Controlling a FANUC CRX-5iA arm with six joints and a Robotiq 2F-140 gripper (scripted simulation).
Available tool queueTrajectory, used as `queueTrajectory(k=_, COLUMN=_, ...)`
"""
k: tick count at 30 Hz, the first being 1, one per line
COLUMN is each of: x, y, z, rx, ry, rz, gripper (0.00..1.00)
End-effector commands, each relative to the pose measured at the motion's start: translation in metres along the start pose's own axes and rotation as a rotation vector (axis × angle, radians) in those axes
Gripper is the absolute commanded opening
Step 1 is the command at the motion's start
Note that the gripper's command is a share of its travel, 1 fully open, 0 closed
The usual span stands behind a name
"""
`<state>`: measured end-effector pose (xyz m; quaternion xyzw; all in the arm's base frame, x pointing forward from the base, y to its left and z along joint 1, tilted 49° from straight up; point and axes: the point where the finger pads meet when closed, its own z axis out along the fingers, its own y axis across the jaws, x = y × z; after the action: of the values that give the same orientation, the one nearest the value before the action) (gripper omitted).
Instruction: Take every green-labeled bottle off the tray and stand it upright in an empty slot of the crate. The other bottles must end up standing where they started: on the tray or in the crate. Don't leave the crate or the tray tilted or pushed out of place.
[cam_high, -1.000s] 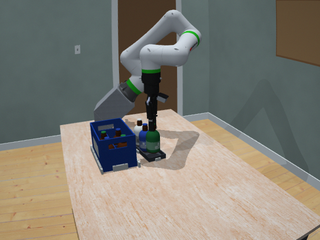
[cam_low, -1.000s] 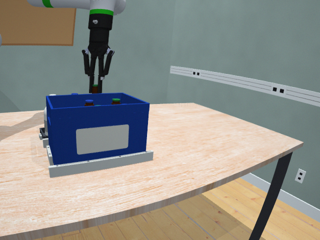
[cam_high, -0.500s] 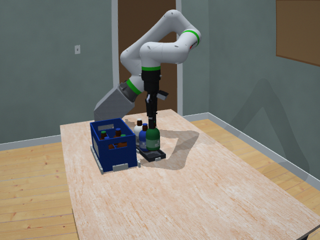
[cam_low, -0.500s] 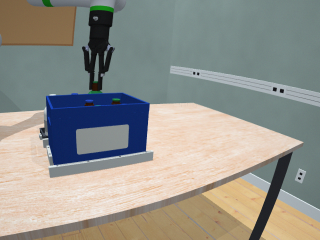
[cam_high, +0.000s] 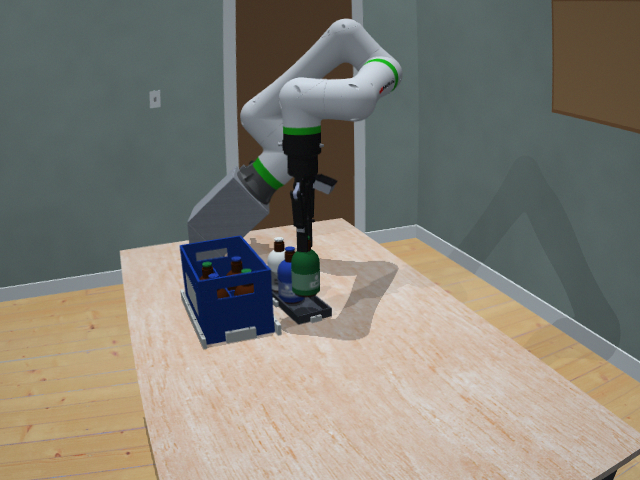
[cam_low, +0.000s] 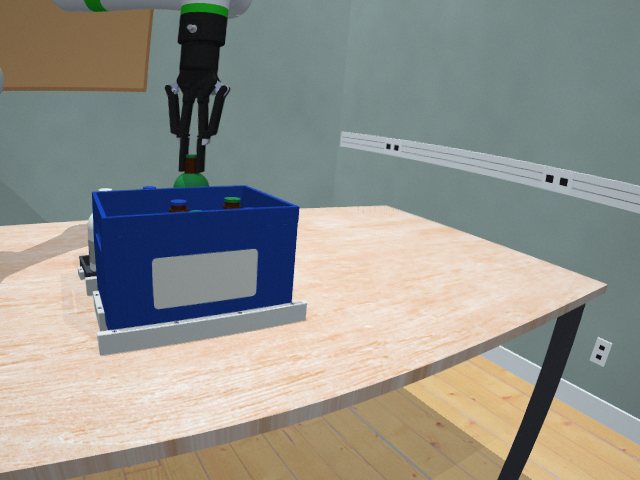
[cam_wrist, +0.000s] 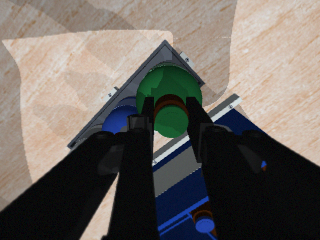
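Gripper (cam_high: 305, 245) (cam_low: 191, 167) (cam_wrist: 169, 110), nearly closed, w/ fingers either side of the green bottle's neck, holds the green bottle (cam_high: 305, 273) (cam_low: 191, 181) (cam_wrist: 170, 82) upright above the tray (cam_high: 324, 312) (cam_low: 85, 266) (cam_wrist: 120, 90), presumably s.t. it clears the crate (cam_high: 235, 310) (cam_low: 201, 232) (cam_wrist: 175, 200) wall beside the tray before lowering.

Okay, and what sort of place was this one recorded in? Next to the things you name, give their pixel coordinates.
Probably a robot work cell set up in a plain room: a robot arm (cam_high: 330, 98), a wood-topped table (cam_high: 361, 387) (cam_low: 413, 258) (cam_wrist: 50, 65), and a brown door (cam_high: 294, 31).
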<state>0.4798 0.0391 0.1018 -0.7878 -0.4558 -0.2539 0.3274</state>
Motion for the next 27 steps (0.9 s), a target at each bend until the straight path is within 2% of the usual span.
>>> queueTrajectory(k=1, x=0.000, y=0.000, z=-0.001, rx=-0.002, ry=0.000, rz=0.000, gripper=0.10)
queueTrajectory(k=27, x=0.000, y=0.000, z=-0.031, rx=-0.002, ry=0.000, rz=0.000, gripper=0.10)
